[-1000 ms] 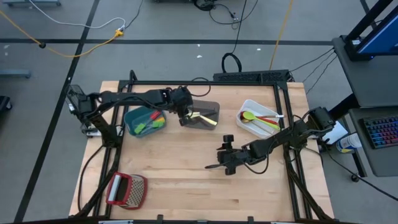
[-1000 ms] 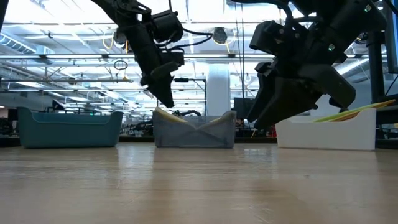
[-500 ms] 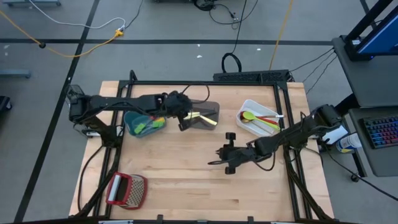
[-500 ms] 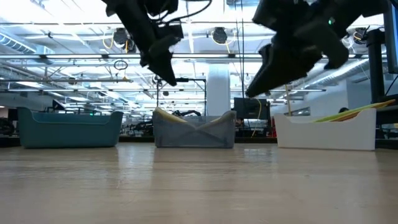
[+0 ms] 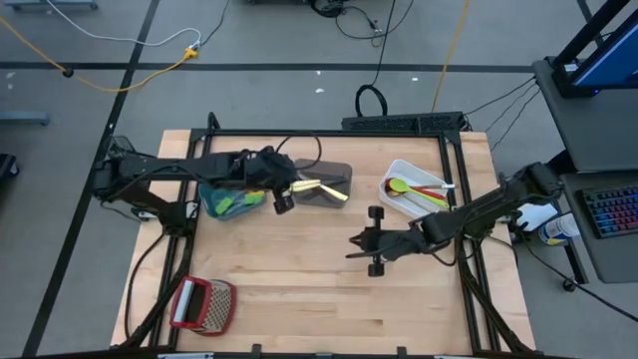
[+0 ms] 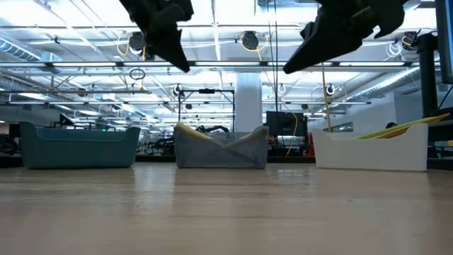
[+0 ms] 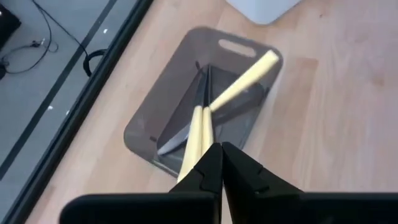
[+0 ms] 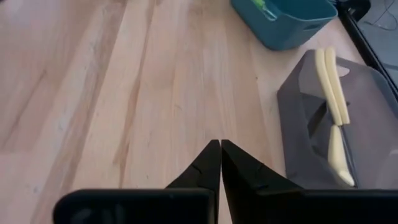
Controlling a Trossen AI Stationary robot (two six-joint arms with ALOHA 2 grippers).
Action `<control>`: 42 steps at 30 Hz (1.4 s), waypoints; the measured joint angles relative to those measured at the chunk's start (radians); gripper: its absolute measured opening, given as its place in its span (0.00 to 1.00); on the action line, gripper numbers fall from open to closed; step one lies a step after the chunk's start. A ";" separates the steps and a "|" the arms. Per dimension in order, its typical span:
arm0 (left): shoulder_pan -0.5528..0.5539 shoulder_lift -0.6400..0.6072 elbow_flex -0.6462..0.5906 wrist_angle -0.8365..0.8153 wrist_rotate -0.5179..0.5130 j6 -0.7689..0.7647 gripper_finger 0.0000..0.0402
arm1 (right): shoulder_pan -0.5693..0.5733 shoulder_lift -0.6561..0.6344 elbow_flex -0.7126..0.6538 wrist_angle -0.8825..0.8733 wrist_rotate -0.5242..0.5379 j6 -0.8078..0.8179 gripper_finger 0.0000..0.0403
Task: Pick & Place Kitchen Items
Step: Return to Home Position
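Note:
Three cream-handled knives [image 7: 241, 82] lie crossed inside the grey bin [image 5: 337, 172]. My left gripper [image 5: 282, 205] hangs shut and empty above the table, just off that bin's near left corner; its wrist view looks down on the knives [image 7: 195, 138]. My right gripper [image 5: 351, 250] is also shut and empty, raised over the bare middle of the table [image 8: 155, 93]. Green and orange utensils [image 5: 239, 202] lie in the teal bin [image 5: 211, 192]. Green, yellow and red utensils [image 5: 414, 189] lie in the white bin [image 5: 397, 170], their ends over its rim [image 6: 396, 129].
A red-framed grater [image 5: 202, 304] lies at the near left corner. The three bins stand in a row along the far side of the table [image 6: 212, 205]. A black frame [image 5: 329, 133] runs around the table's edges.
Both grippers have shut on nothing and risen. My left gripper has drawn back from over the grey bin toward the table's left and near side. My right gripper has lifted off the middle of the table. The knives and bins have stayed put.

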 joint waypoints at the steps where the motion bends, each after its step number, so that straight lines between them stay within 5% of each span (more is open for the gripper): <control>1: -0.007 -0.007 0.000 -0.001 0.000 0.001 0.04 | 0.000 -0.007 0.000 -0.001 0.000 0.002 0.02; 24: -0.071 -0.057 0.001 0.020 0.000 0.035 0.08 | -0.004 -0.041 0.000 -0.008 -0.003 0.125 0.02; 35: -0.087 -0.204 -0.001 0.000 -0.016 0.057 0.08 | -0.035 -0.269 -0.104 -0.003 -0.005 0.117 0.02; 42: -0.097 -0.333 -0.067 0.003 -0.016 0.068 0.08 | -0.036 -0.464 -0.337 0.272 -0.136 0.102 0.02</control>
